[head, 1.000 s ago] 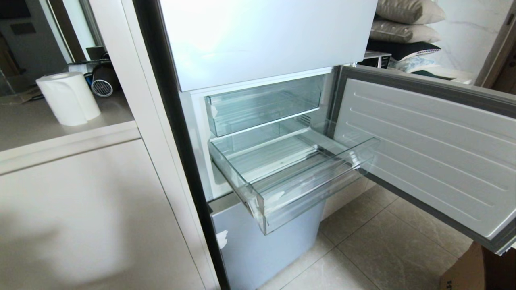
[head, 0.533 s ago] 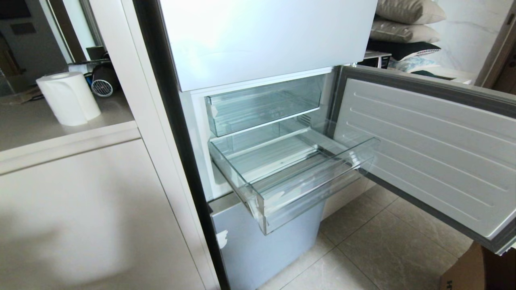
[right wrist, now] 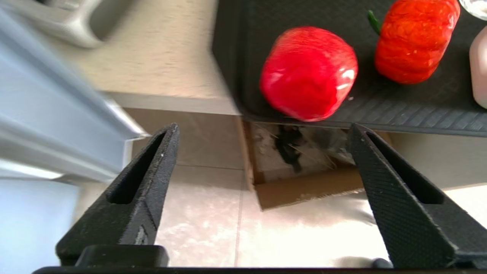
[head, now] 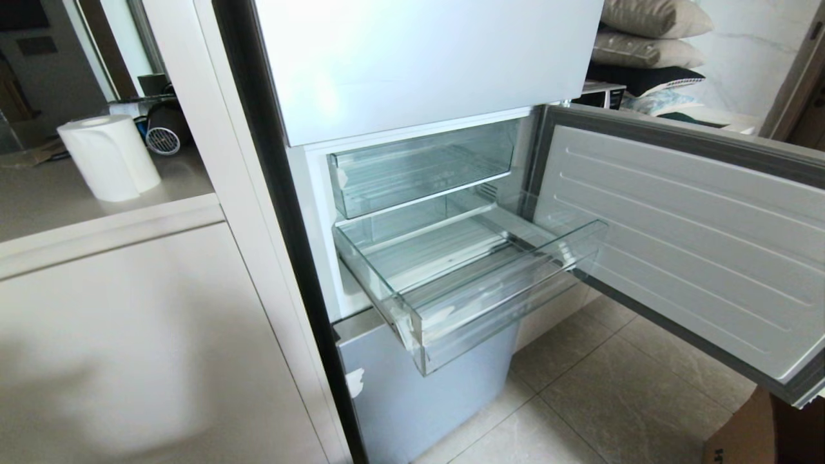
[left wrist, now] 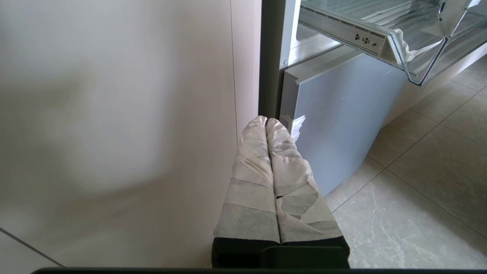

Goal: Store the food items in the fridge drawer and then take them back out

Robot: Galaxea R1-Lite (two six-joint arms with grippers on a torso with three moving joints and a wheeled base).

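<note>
The clear fridge drawer (head: pixel 490 303) stands pulled out and empty below a shallower clear tray (head: pixel 419 167); its corner shows in the left wrist view too (left wrist: pixel 414 57). Two food items lie on a black mat (right wrist: pixel 380 110): a smooth red one (right wrist: pixel 309 73) at the mat's edge and a ribbed orange-red pumpkin (right wrist: pixel 414 40) beside it. My right gripper (right wrist: pixel 262 131) is open, empty, just short of the red one. My left gripper (left wrist: pixel 267 121) is shut on nothing, low beside the cabinet. Neither arm shows in the head view.
The fridge door (head: pixel 683 238) hangs open to the right of the drawer. An open cardboard box (right wrist: pixel 304 171) sits on the tiled floor under the mat. A paper roll (head: pixel 109 154) stands on the counter at the left. A pale object (right wrist: pixel 480 64) rests beside the pumpkin.
</note>
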